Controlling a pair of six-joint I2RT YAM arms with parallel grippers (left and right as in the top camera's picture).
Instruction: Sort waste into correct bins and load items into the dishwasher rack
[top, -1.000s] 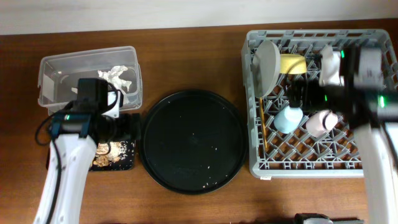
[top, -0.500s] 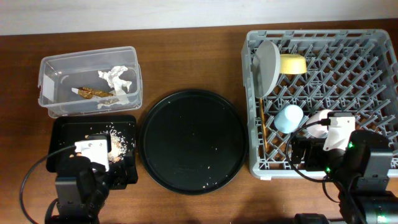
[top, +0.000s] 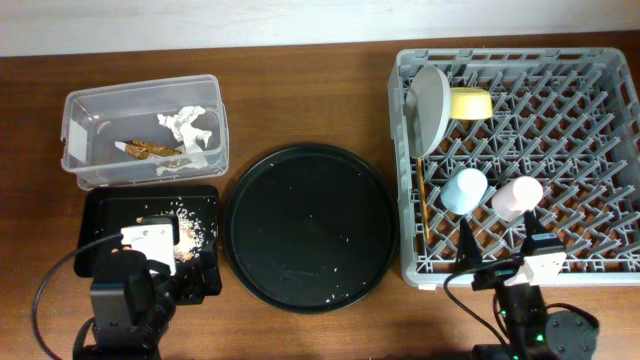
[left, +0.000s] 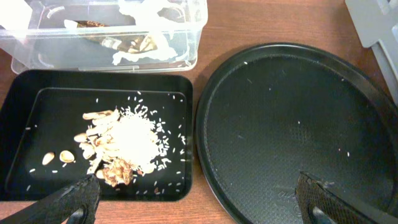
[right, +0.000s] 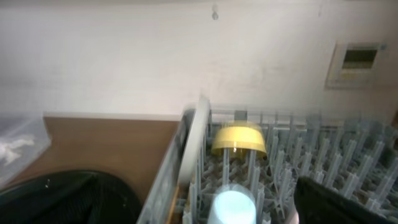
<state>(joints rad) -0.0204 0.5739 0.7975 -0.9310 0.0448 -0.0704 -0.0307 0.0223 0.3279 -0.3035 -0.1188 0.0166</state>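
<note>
Left gripper (left: 196, 208) hangs wide open and empty, one finger over the shallow black tray (left: 37, 118) and the other over the round black tray (top: 310, 225). The right gripper (top: 500, 243) is likewise spread and holds nothing, its tips over the lattice inside the dishwasher rack (top: 600, 130). Sorting looks finished: tissue paper (top: 185, 122) and foil wrapper (top: 145, 150) lie in the clear tub (top: 70, 150), and food scraps (left: 121, 146) are heaped in the shallow tray. The plate (top: 430, 108), yellow bowl (top: 470, 102), blue cup (top: 463, 190), pink cup (top: 517, 196) and chopsticks (top: 424, 205) all sit in the rack. What remains, I judge, is parking the arms. Draw each straight toward the near edge, with the right one lifted clear of the lattice wall so it cannot hook it or nudge the pink cup just beside its finger. A few pale crumbs dot the round tray, too small to pinch.
</note>
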